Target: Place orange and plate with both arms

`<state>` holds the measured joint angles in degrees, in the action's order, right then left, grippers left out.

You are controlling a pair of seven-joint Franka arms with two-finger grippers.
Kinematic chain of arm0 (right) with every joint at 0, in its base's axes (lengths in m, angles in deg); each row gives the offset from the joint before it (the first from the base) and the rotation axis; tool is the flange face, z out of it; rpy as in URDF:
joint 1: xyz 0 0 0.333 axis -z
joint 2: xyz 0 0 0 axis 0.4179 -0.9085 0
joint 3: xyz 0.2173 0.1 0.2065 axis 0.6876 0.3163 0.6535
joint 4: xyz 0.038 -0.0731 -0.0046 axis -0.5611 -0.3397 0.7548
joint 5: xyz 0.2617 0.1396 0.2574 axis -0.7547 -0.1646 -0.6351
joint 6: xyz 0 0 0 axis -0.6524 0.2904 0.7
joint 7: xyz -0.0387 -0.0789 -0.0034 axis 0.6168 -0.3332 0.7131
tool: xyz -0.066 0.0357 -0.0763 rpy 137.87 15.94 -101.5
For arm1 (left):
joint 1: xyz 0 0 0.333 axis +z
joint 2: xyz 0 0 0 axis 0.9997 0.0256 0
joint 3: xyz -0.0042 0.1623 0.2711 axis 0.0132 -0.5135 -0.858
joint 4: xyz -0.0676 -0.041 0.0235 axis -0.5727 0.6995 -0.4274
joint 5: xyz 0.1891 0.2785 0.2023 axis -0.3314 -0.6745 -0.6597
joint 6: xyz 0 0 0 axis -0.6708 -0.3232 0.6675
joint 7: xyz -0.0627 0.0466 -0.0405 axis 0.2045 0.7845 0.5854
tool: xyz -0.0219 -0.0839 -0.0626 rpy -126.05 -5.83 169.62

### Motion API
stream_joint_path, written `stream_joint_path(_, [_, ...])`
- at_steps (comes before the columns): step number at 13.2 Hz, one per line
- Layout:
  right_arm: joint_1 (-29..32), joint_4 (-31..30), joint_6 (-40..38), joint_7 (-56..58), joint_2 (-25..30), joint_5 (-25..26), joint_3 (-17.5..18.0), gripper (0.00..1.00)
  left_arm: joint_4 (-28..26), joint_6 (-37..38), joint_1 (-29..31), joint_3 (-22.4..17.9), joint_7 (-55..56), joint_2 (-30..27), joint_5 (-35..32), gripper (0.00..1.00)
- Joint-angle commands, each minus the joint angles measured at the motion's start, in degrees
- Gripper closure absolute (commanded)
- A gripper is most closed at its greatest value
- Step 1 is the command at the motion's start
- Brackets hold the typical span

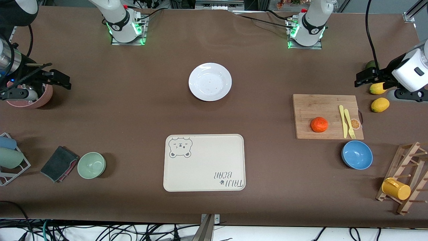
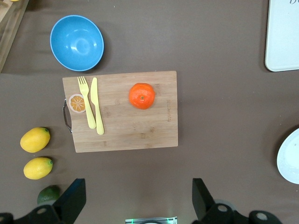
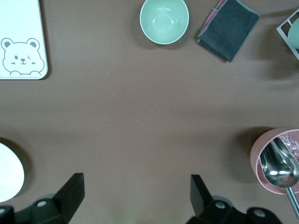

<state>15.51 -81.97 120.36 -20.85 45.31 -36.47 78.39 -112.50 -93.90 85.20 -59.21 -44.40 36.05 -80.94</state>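
Observation:
The orange (image 1: 319, 124) sits on a wooden cutting board (image 1: 321, 107) toward the left arm's end of the table. It also shows in the left wrist view (image 2: 142, 95). The white plate (image 1: 210, 81) lies on the table mid-way between the arms, empty. Its edge shows in the left wrist view (image 2: 290, 161) and the right wrist view (image 3: 8, 179). My left gripper (image 1: 359, 79) (image 2: 138, 200) is open and empty, up over the lemons beside the board. My right gripper (image 1: 65, 82) (image 3: 136, 198) is open and empty, up over the pink cup.
A cream bear tray (image 1: 204, 163) lies nearer the camera than the plate. A yellow knife and fork (image 1: 346, 121) lie on the board. Around are a blue bowl (image 1: 357, 154), two lemons (image 1: 380, 104), a green bowl (image 1: 91, 164), a dark cloth (image 1: 59, 163), a pink cup (image 1: 33, 98) and a wooden rack (image 1: 406, 180).

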Motion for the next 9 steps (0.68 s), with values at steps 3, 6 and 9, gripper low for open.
stream_joint_path(3, [0.1,1.5,-0.4,-0.5,-0.5,0.0,-0.1,0.00,2.1,0.9,-0.5,-0.1,-1.0,2.2,-1.3,0.00])
stream_joint_path(6, [0.1,1.5,-0.3,-0.4,-0.5,0.0,-0.2,0.00,2.1,0.9,-0.4,-0.3,-1.0,2.2,-1.0,0.00])
stream_joint_path(9, [0.1,1.5,-0.3,-0.5,-0.5,0.1,-0.2,0.00,2.1,0.9,-0.4,-0.3,-1.0,2.2,-1.0,0.00])
